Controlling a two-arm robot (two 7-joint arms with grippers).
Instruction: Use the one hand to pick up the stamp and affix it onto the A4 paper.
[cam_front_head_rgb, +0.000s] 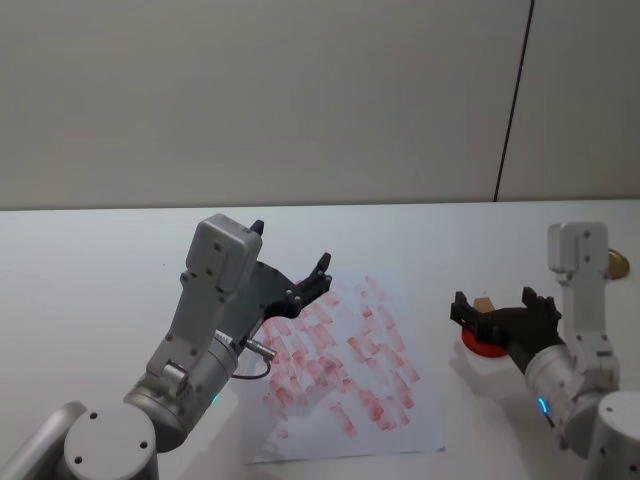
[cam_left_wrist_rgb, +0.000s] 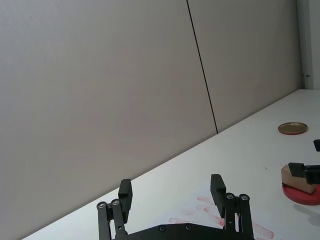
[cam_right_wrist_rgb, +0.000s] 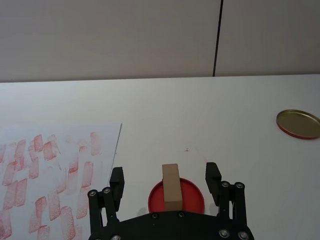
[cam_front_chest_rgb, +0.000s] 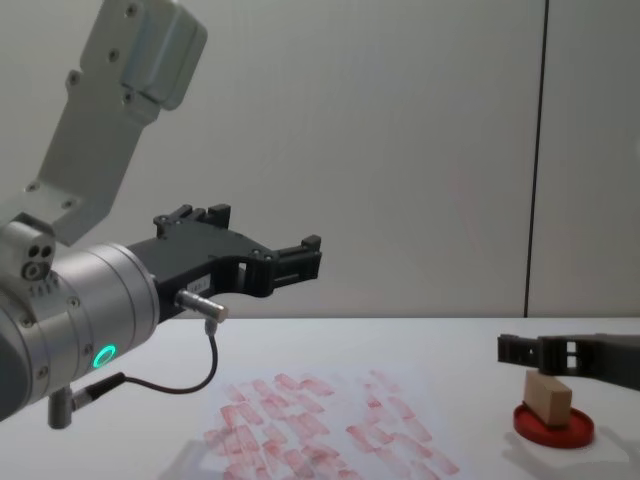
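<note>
Stamp (cam_front_head_rgb: 484, 302) in the head view is just a tan sliver poking up between the right claw's (cam_front_head_rgb: 494, 303) spread fingers. It's sitting on the red ink pad (cam_front_head_rgb: 487, 347), right of the A4 paper (cam_front_head_rgb: 350, 370), and the rest of it is hidden. Left wrist view: the left claw (cam_left_wrist_rgb: 171, 186) is open too, up above the bench (cam_left_wrist_rgb: 240, 150), and a black finger covers one end of the stamp. Right wrist view: plain wooden block, long axis pointing straight away from the wrist, fingers wide on either side and not touching. Chest view: it sits a bit tilted on the pad, and the right claw is cut off at the edge.
</note>
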